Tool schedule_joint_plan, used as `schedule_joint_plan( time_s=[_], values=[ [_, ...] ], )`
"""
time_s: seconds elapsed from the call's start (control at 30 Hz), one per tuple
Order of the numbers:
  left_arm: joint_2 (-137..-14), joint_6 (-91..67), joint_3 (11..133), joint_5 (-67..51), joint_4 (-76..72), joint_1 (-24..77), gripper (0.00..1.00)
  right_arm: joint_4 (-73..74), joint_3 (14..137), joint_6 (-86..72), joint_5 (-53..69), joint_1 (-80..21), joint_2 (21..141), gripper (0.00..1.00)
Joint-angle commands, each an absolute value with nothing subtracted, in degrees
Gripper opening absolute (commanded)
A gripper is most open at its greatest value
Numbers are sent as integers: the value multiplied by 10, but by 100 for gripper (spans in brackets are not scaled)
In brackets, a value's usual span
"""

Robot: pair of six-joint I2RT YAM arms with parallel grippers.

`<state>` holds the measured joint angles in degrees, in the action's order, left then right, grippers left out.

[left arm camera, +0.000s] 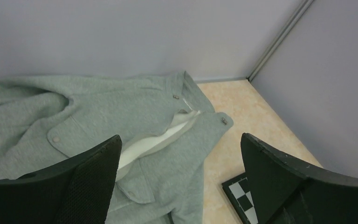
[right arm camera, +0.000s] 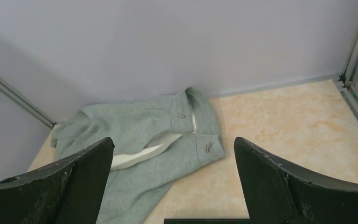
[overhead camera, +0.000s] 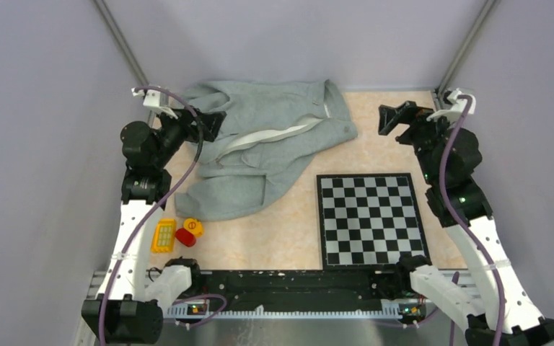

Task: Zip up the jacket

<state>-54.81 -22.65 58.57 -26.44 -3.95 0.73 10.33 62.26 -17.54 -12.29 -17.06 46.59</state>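
The grey-green jacket lies crumpled at the back left of the table, its front open along a white zipper tape. It also shows in the left wrist view and the right wrist view. My left gripper is open and empty, raised over the jacket's left side. My right gripper is open and empty, above bare table to the right of the jacket. In both wrist views the jaws stand wide apart with nothing between them.
A chessboard lies at the right of centre, near the jacket's hem. A yellow toy, a red piece and a yellow piece lie at the near left. Grey walls enclose the table.
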Motion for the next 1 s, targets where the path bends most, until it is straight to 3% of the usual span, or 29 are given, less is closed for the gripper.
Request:
schedule_joint_plan(
  time_s=[0.0,0.17,0.4,0.6,0.97],
  values=[
    [-559,-233,581,-301,-31,4,99,102,603,-192,-90,-167,498,99],
    [-573,-219,577,-307,-12,4,99,90,563,-272,-99,-167,525,99],
    [-579,-185,541,-288,-8,4,99,-68,462,-356,5,-166,568,98],
    [-589,-159,504,-269,-15,4,99,-210,480,-415,167,-190,741,81],
    [-596,-132,506,-261,19,51,99,-296,641,-542,30,-357,1020,73]
  ],
)
